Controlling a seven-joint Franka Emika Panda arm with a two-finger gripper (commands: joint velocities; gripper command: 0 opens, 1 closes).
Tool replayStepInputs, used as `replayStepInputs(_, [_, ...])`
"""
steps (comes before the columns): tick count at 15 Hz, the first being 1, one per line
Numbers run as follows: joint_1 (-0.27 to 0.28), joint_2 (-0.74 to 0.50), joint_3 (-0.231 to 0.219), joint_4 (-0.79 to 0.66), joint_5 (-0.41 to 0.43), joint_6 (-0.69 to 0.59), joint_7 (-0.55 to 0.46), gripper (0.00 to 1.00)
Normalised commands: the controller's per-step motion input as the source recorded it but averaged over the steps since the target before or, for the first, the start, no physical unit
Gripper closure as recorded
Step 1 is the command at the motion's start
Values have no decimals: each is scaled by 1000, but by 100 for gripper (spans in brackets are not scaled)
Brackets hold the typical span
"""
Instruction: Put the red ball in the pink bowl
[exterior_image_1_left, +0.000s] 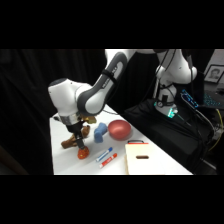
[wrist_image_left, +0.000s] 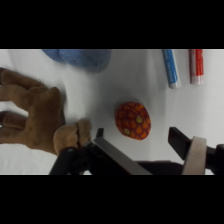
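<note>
The red ball (exterior_image_1_left: 82, 153) (wrist_image_left: 133, 120) lies on the white table, small, red-orange with yellowish dots. My gripper (exterior_image_1_left: 80, 143) (wrist_image_left: 137, 137) hangs just above it, open, with a finger on either side of the ball in the wrist view and nothing held. The pink bowl (exterior_image_1_left: 119, 129) sits to the right of the ball in the side view, with its open side up; it is outside the wrist view.
A brown plush toy (exterior_image_1_left: 70, 142) (wrist_image_left: 35, 117) lies close to the ball. A blue object (exterior_image_1_left: 100, 131) (wrist_image_left: 80, 57) sits between toy and bowl. Two marker pens (exterior_image_1_left: 106, 157) (wrist_image_left: 170, 67) lie near the ball. A pale wooden board (exterior_image_1_left: 142, 159) lies at the front right.
</note>
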Motion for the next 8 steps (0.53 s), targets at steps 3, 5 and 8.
replayStepInputs(3, [-24, 234, 46, 275, 60, 69, 6, 0])
replayStepInputs(5, [-40, 245, 53, 315, 70, 55, -18, 0])
replayStepInputs(8, [-38, 245, 38, 334, 59, 41, -3, 0])
